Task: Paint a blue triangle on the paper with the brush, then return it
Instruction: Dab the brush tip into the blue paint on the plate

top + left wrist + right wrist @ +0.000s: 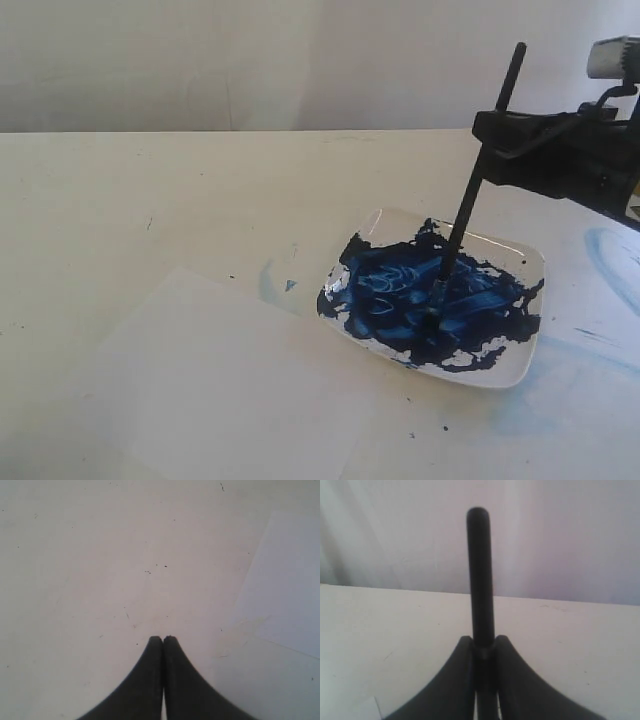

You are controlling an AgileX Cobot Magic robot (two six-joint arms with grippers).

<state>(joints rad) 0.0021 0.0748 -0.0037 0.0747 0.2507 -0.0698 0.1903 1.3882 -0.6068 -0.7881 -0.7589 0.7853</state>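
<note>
My right gripper [492, 122] is shut on the black handle of the brush [470, 190], which stands almost upright. Its bristle tip rests in the blue paint of the white dish [505, 372]. In the right wrist view the brush [480, 570] sticks up from between the shut fingers of the right gripper [484, 641]. The paper [220, 380] lies flat to the left of the dish and shows no blue triangle. My left gripper [163, 639] is shut on nothing above bare table, with the paper [285, 585] off to one side of it. The left arm is out of the exterior view.
The dish is smeared with dark blue paint [420, 300] over most of its surface. Faint pale-blue stains mark the table right of the dish [615, 255] and by the paper's far corner [270, 280]. A wall rises behind the table's far edge.
</note>
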